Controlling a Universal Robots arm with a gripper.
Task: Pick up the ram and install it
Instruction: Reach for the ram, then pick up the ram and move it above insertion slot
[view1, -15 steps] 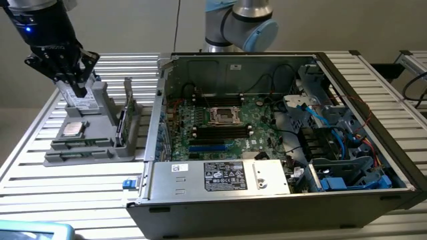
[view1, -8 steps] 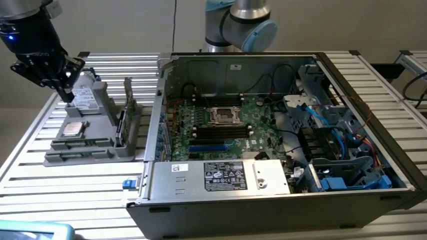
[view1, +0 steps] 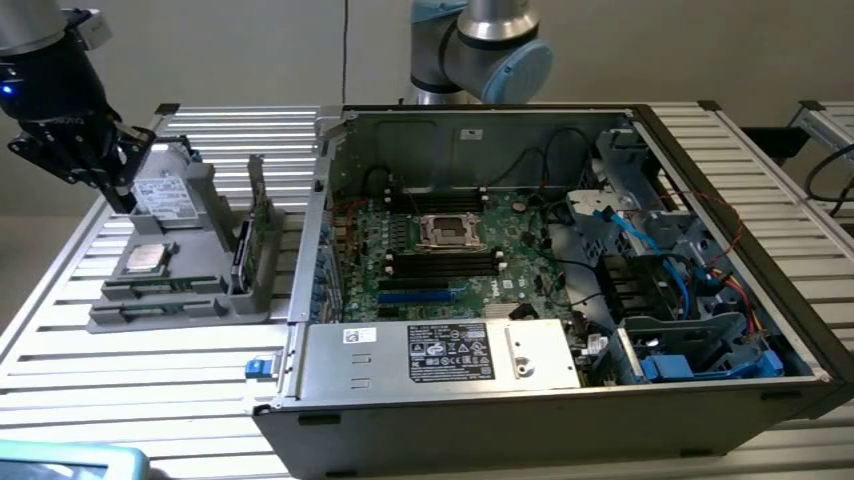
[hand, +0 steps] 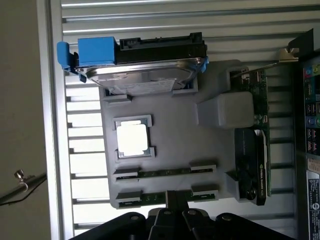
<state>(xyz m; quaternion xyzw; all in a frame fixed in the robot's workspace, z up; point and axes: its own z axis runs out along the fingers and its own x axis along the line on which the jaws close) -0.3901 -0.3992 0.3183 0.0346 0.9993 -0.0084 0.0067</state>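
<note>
Two thin dark-green ram sticks lie side by side in the slots of a grey holder tray (view1: 187, 318), one ram (view1: 158, 291) behind the other ram (view1: 154, 312). In the wrist view the same ram sticks (hand: 165, 174) (hand: 150, 197) lie along the tray's near edge. My gripper (view1: 120, 198) hangs above the tray's near end, over the ram sticks, with its fingers shut and nothing between them. In the wrist view the gripper (hand: 176, 199) has its fingertips pressed together and overlaps the nearer ram.
The tray also holds a square silver chip (view1: 144, 258) and an upright green card (view1: 254, 235). On the exterior view's right stands the open computer case (view1: 747, 290), with a motherboard (view1: 441, 250), black memory slots (view1: 441, 262), cables and a power supply (view1: 441, 352).
</note>
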